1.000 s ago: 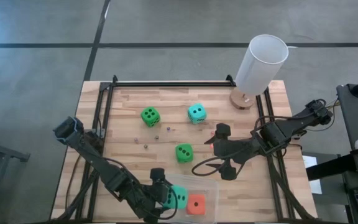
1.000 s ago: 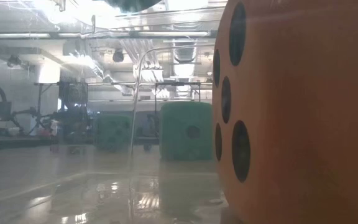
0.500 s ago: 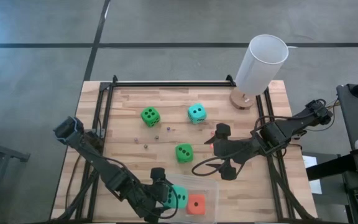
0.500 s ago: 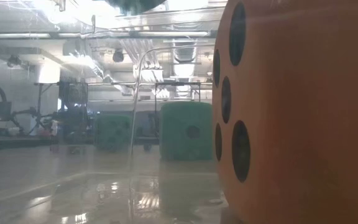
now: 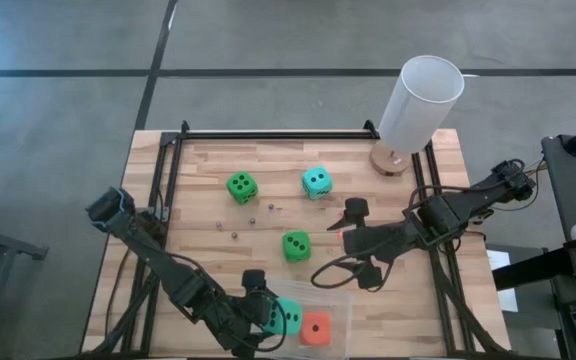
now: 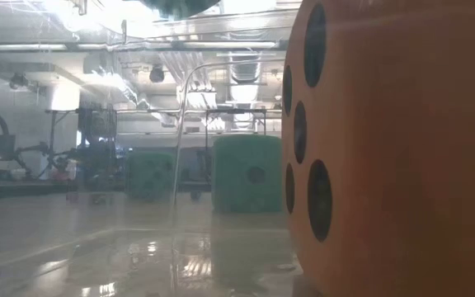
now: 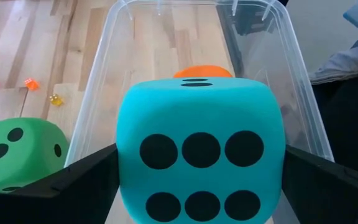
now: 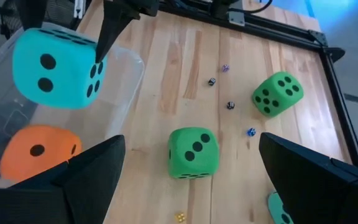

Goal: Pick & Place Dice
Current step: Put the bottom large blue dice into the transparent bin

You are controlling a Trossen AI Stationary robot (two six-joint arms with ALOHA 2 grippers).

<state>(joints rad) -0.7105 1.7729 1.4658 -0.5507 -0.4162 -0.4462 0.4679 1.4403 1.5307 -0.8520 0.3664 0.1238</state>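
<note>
My left gripper (image 5: 271, 316) is spread wide around a teal die (image 7: 201, 165), held over the left end of a clear plastic bin (image 7: 104, 62) at the table's near edge. An orange-red die (image 5: 315, 328) lies in the bin and fills the right of the low view (image 6: 394, 148). Two green dice (image 5: 241, 186) (image 5: 296, 245) and a second teal die (image 5: 316, 181) rest on the wooden table. My right gripper (image 5: 358, 242) is open and empty, right of the nearer green die. My left gripper pinches the teal die between its two fingers, one on each of two opposite side faces (image 7: 124, 168). The six-pip face points back at the wrist. The fingers (image 8: 114, 25) slant down from the table's left. The die is lifted clear above the bin.
A tall white cylinder (image 5: 420, 100) on a round wooden base stands at the far right corner. Several tiny dice (image 5: 253, 221) lie scattered mid-table. Black metal rails (image 5: 268, 135) frame the table's far edge and sides.
</note>
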